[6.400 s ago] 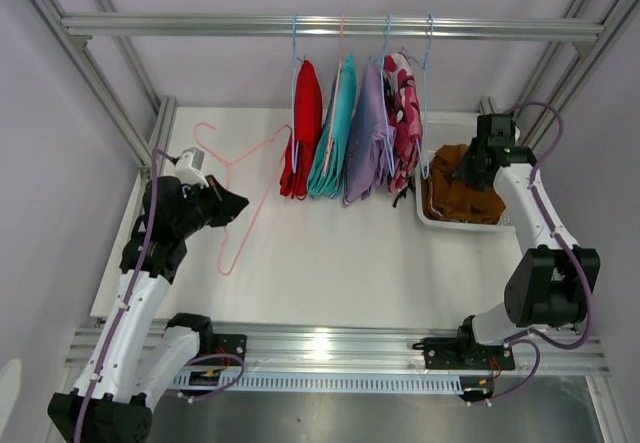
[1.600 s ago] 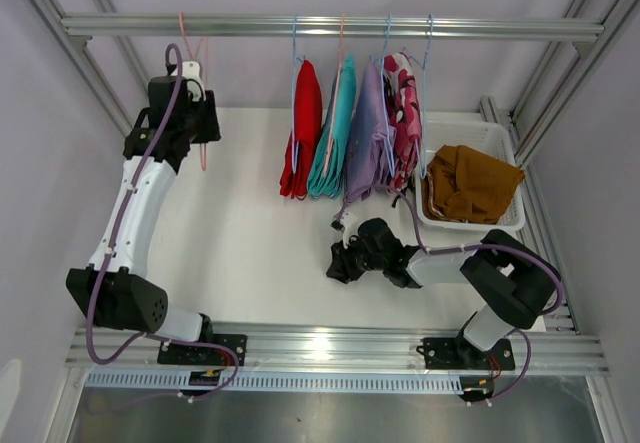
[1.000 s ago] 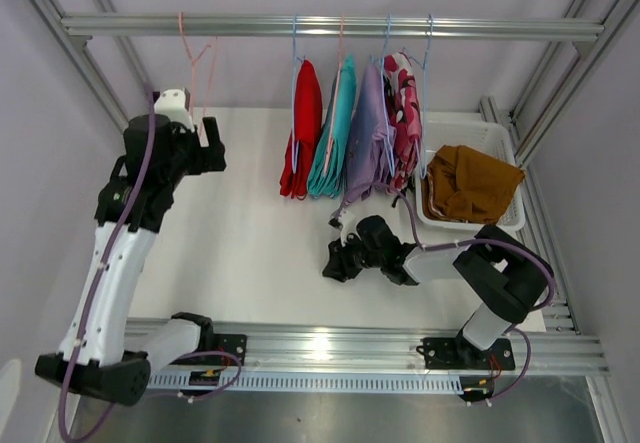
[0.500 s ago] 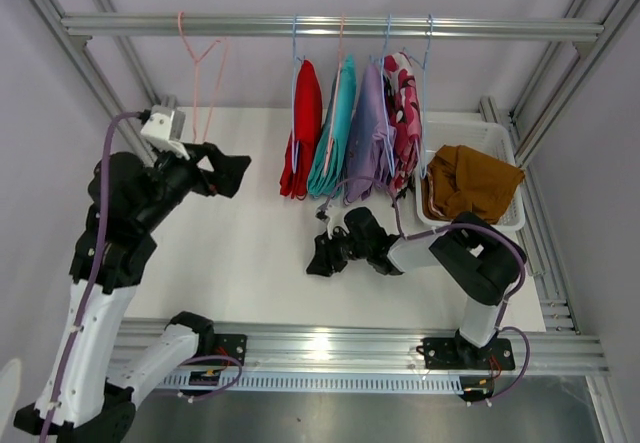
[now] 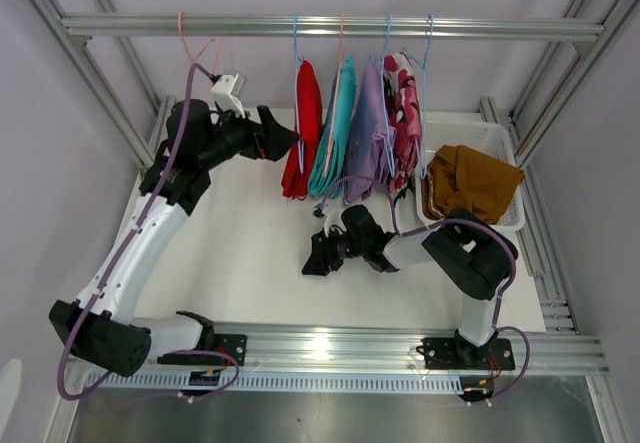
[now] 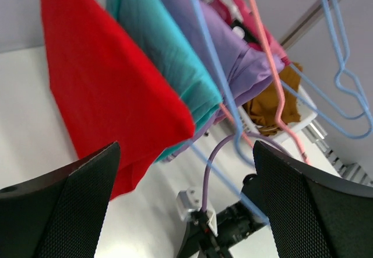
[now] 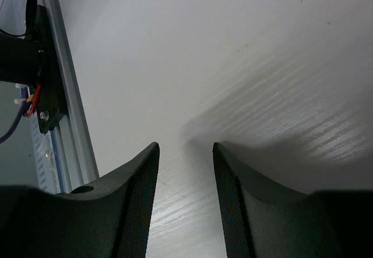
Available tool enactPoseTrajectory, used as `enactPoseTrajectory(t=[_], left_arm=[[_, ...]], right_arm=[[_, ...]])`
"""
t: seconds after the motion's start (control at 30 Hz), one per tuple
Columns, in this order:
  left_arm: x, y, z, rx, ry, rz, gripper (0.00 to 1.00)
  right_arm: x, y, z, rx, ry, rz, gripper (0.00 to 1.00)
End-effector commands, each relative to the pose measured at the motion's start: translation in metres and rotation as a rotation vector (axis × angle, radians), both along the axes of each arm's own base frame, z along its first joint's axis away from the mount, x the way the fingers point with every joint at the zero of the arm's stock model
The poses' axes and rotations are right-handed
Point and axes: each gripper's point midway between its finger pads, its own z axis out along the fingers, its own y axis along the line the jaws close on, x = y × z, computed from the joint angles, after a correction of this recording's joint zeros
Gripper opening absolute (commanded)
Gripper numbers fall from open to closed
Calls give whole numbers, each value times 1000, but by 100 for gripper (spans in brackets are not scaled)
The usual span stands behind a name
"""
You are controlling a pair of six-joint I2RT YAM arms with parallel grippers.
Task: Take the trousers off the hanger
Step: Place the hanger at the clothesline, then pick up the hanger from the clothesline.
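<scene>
The left gripper (image 5: 284, 140) is spread wide and holds nothing, just beside the red trousers (image 5: 303, 133); the red trousers, the teal trousers (image 5: 336, 128), the lilac trousers (image 5: 366, 135) and the pink blotchy trousers (image 5: 405, 113) hang on hangers from the rail (image 5: 330, 26); the mustard-brown trousers (image 5: 470, 183) lie in the white basket (image 5: 468, 128); the right gripper (image 5: 312, 263) is low over the surface (image 5: 250, 253), partly open and holding nothing.

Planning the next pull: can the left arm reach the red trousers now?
Probably yes: the open left gripper sits beside the red trousers, the outermost hanging pair on its side, with nothing between them.
</scene>
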Motion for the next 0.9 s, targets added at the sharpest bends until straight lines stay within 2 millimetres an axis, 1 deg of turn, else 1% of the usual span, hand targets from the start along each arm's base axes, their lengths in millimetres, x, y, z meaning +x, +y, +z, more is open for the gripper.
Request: enactPoseTrajectory(t=[0.0,0.03,0.07,0.1,0.2,0.23,0.27,0.3,0.33,0.37,0.43,0.47,0.5,0.53,0.57,0.6,0.63,0.67,0.7,0.73,0.77,0.83,0.87], left_arm=[[1,-23,62,-121,-162,-106,100],[5,-26,61,-130,-160,-116,100],[4,-30,70,-158,-181,-138,99],[6,-33,71,-176,-177,-144,100],[9,-34,78,-202,-194,-143,99],[9,-35,84,-222,-210,-146,99],[11,-37,82,-228,-210,-150,100],[12,-39,89,-240,-235,-160,99],[13,-41,89,-255,-226,-166,100],[18,-44,85,-261,-213,-176,99],[17,-53,87,-277,-202,-232,100],[18,-56,84,-278,-191,-253,95],[19,-61,79,-278,-174,-287,92],[19,-63,79,-292,-173,-299,90],[19,-62,78,-303,-173,-309,83],[16,-64,80,-318,-178,-334,80],[16,-64,78,-350,-178,-345,77],[15,-63,79,-361,-184,-354,71],[13,-63,79,-370,-186,-360,67],[12,-63,81,-379,-184,-366,61],[13,-62,81,-381,-182,-363,48],[11,-61,87,-392,-183,-377,40],[10,-61,89,-399,-195,-384,33]], right_arm=[[-22,-32,-59,-205,135,-25,48],[-23,-33,-60,-211,140,-22,48],[-23,-32,-61,-213,140,-21,48],[-22,-32,-62,-216,144,-24,48],[-22,-32,-64,-225,152,-24,48],[-22,-31,-65,-228,154,-25,48],[-22,-31,-66,-229,155,-26,48],[-21,-31,-66,-231,156,-27,48],[-21,-31,-66,-232,158,-28,48],[-21,-31,-66,-231,158,-28,48],[-22,-31,-67,-234,163,-26,48],[-22,-31,-67,-234,165,-26,48],[-23,-31,-66,-229,163,-23,48],[-23,-32,-66,-229,164,-24,48],[-23,-32,-66,-227,164,-23,48],[-23,-32,-66,-225,166,-22,48],[-23,-31,-67,-225,168,-20,48],[-22,-31,-67,-225,172,-23,48],[-23,-31,-68,-227,176,-20,48],[-22,-31,-68,-226,177,-21,48],[-22,-30,-69,-227,178,-19,48],[-22,-30,-69,-228,182,-17,48],[-22,-30,-70,-229,182,-16,48]])
